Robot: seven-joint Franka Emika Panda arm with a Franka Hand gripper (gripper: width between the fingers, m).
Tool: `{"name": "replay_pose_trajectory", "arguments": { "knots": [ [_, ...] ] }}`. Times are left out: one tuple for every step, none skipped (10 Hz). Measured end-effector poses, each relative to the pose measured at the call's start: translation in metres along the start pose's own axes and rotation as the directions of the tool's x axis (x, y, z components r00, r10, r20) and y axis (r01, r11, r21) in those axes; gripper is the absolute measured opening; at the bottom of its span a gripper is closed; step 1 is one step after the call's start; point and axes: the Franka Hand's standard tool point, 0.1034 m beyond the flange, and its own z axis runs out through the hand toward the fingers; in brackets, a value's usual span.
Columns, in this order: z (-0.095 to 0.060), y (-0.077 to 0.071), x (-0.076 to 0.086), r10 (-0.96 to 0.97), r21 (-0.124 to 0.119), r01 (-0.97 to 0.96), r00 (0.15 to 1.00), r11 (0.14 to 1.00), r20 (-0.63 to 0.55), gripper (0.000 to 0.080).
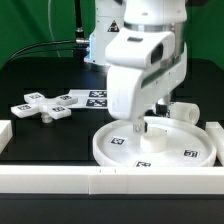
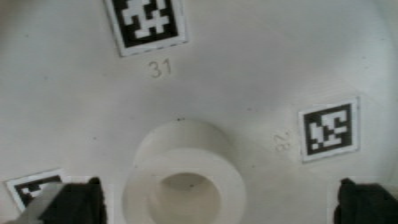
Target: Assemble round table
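Note:
The large rimmed white disc lies flat on the black table near the front rail. In the wrist view its surface fills the frame, with tags and the raised central hub. My gripper hangs just above the disc, open, with its two dark fingers standing wide on either side of the hub and holding nothing; it also shows in the wrist view. The cross-shaped foot lies at the exterior view's left. The short cylindrical leg lies behind the disc at the right.
The marker board lies flat behind the foot. White border rails run along the front, the left and the right. A green backdrop stands behind the table.

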Motion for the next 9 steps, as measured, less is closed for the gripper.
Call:
{"name": "replay_pose_trajectory", "arguments": {
  "knots": [
    [-0.014, -0.01, 0.001, 0.08, -0.007, -0.08, 0.997, 0.997, 0.004, 0.0648],
    [-0.023, -0.023, 0.007, 0.154, -0.025, -0.154, 0.988, 0.988, -0.012, 0.0648],
    [-0.025, -0.041, 0.013, 0.214, -0.031, -0.214, 0.977, 0.976, -0.016, 0.0648],
    [-0.022, -0.055, 0.021, 0.261, -0.025, -0.261, 0.965, 0.965, -0.009, 0.0648],
    [-0.018, -0.067, 0.03, 0.28, -0.021, -0.28, 0.96, 0.96, -0.006, 0.0648],
    [-0.019, -0.062, 0.027, 0.258, -0.022, -0.258, 0.966, 0.966, -0.007, 0.0648],
    [-0.019, -0.062, 0.026, 0.264, -0.019, -0.264, 0.964, 0.964, 0.001, 0.0648],
    [-0.019, -0.062, 0.026, 0.263, -0.019, -0.263, 0.965, 0.965, 0.001, 0.0648],
    [-0.018, -0.063, 0.026, 0.262, -0.019, -0.262, 0.965, 0.965, 0.001, 0.0648]
  ]
}}
